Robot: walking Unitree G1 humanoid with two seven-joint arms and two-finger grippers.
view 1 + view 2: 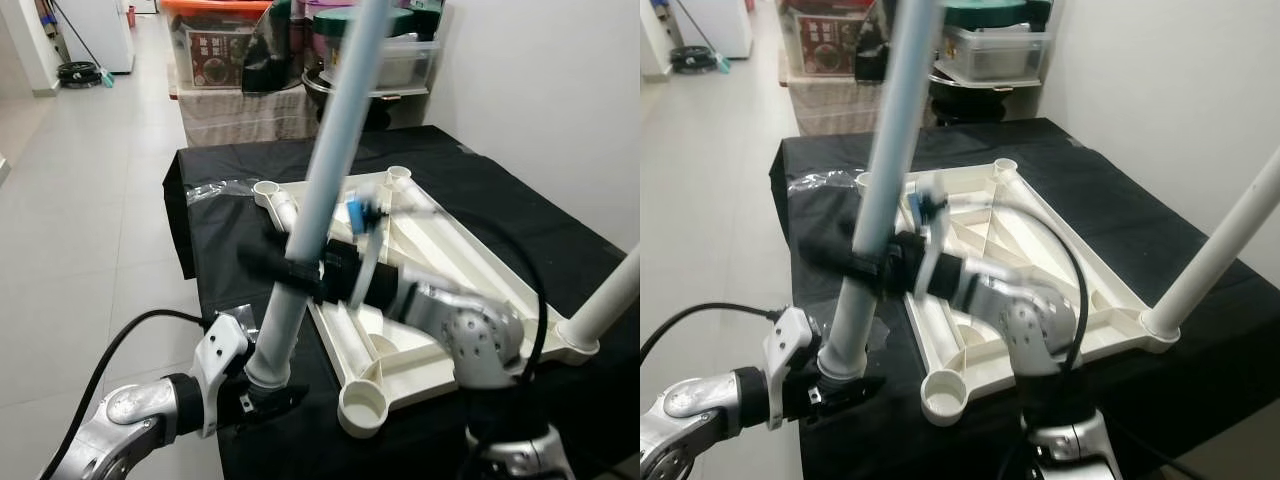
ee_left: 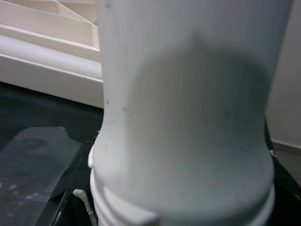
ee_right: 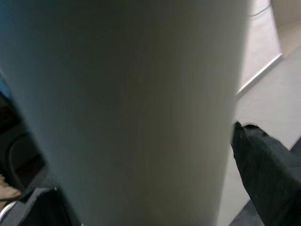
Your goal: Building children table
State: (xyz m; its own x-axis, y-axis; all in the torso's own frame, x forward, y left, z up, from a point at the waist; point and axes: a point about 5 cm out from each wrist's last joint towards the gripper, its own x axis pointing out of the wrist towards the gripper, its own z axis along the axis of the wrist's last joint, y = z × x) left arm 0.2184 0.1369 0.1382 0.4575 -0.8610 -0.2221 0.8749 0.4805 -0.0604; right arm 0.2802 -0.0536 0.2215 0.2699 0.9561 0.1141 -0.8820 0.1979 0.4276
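A white children's table top [image 1: 440, 250] lies upside down on a black-covered table [image 1: 520, 200]. One white leg [image 1: 612, 295] stands in its near right corner socket. The near left socket [image 1: 362, 408] is empty, as are two far sockets. I hold a second long white leg [image 1: 330, 150] tilted upright, just left of the top. My left gripper [image 1: 262, 390] is shut on its threaded lower end, which hangs beside the empty socket. My right gripper [image 1: 285, 265] is shut on the leg about a third of the way up. The leg [image 2: 188, 117] looms close in the left wrist view.
Clear plastic wrapping [image 1: 215, 188] lies on the black cloth at the far left. Storage boxes and lidded bins [image 1: 225, 45] are stacked behind the table. A white wall runs along the right. Open tiled floor [image 1: 80, 200] lies to the left.
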